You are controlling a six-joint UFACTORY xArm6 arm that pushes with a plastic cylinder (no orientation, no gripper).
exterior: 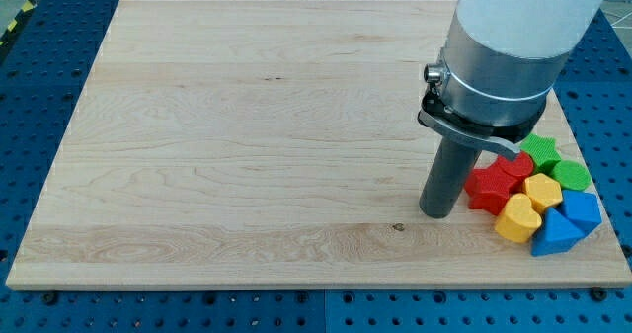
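Rod tip point(437, 214) is seen resting on the wooden board point(247, 125), just to the view's left of the red star block point(494, 184), apparently apart from it. No fingers are fitted, so nothing is gripped. Blocks are bunched tight at the board's lower right corner: green star point(540, 151), green block point(572, 174), yellow hexagon point(542, 191), yellow heart point(515, 219), two blue blocks point(568, 222).

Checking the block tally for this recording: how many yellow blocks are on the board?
2. One yellow block sits in the middle of the cluster at the view's right; the other yellow block lies just below-left of it, toward the view's bottom. The arm may hide others.
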